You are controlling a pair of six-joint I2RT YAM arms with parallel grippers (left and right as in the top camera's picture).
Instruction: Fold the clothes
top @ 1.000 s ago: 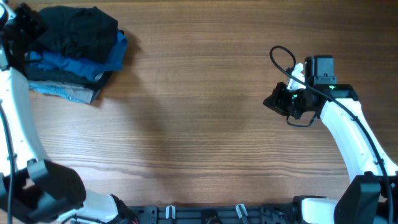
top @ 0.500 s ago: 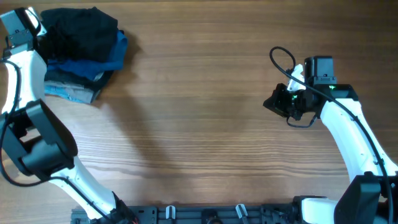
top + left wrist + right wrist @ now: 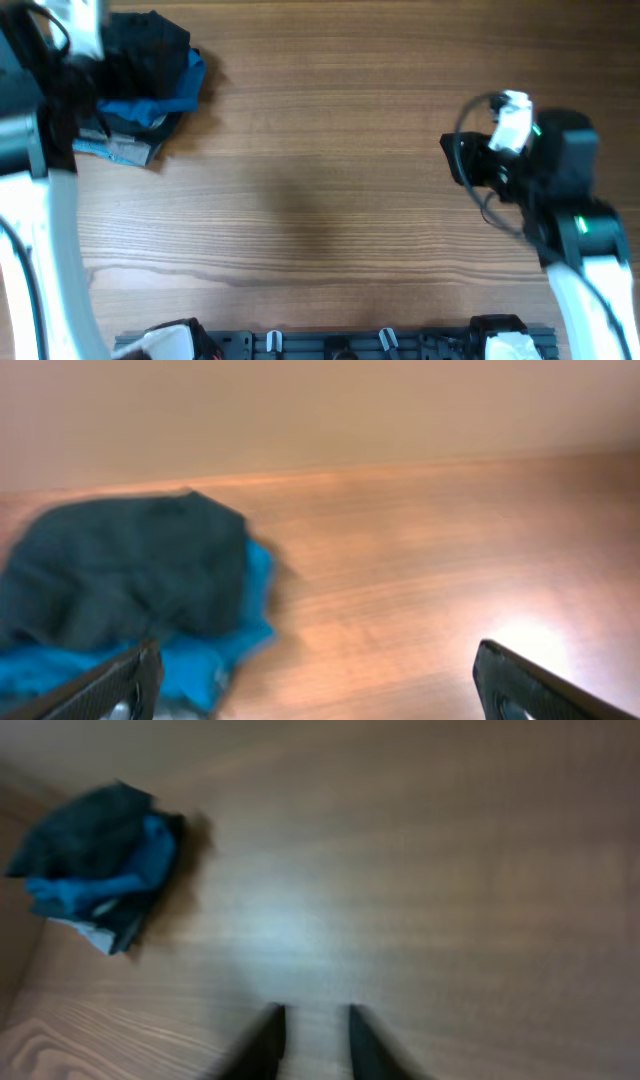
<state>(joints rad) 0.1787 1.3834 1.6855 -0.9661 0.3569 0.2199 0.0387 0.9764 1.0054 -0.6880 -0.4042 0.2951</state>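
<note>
The clothes, a black shirt [image 3: 148,42], lie crumpled on top of a pile at the table's far left corner; they also show in the left wrist view [image 3: 120,570] and the right wrist view [image 3: 85,830]. My left gripper [image 3: 325,690] hangs just short of the pile and is wide open, with nothing between its fingers [image 3: 128,682]. The left arm [image 3: 70,30] is blurred beside the pile. My right gripper [image 3: 315,1038] is far off at the right over bare wood [image 3: 452,158]. It stands partly open and holds nothing.
Under the black shirt lies a blue garment [image 3: 165,95], and below it grey and light-blue garments [image 3: 118,148]. The wooden table [image 3: 320,180] stretches between the pile and the right arm. A dark rail [image 3: 330,342] runs along the front edge.
My left arm has swung in beside the pile and its jaws have gone from shut to wide open. My right arm has turned and shifted, and its jaws have parted.
</note>
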